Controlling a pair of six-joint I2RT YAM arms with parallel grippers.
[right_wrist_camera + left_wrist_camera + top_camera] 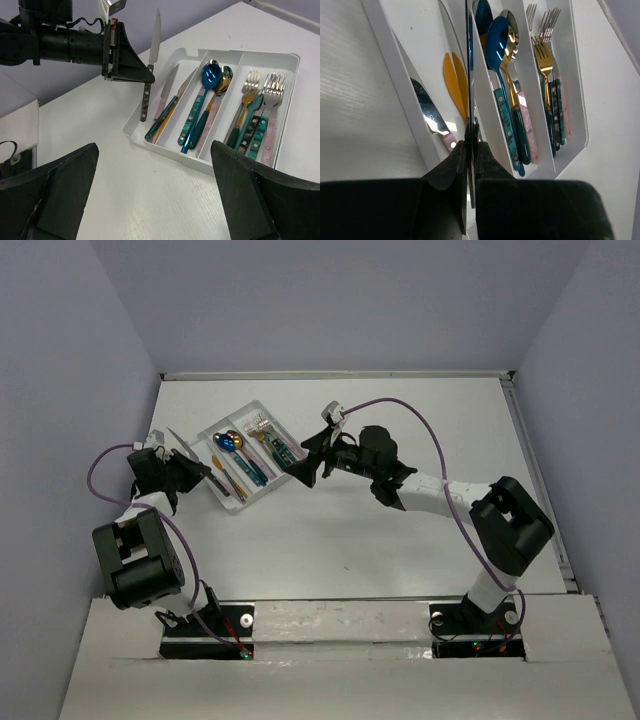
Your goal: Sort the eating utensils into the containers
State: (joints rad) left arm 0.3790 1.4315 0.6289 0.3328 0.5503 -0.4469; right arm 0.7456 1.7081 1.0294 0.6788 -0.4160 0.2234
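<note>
The white three-compartment tray (228, 500) lies left of centre. It also shows in the right wrist view (200, 162) and in the left wrist view (580, 125). Knives (170, 100) fill one outer compartment, spoons (210, 75) the middle one and forks (260, 85) the other outer one. My left gripper (197, 472) is shut on a dark-handled silver knife (156, 35). It holds the knife steeply tilted above the tray's knife side, and the knife shows edge-on in the left wrist view (469, 60). My right gripper (310, 455) is open and empty beside the tray's near right side.
White table with pale walls on the left, right and back. A raised white ledge runs along the near edge by the arm bases. No other loose objects show on the table.
</note>
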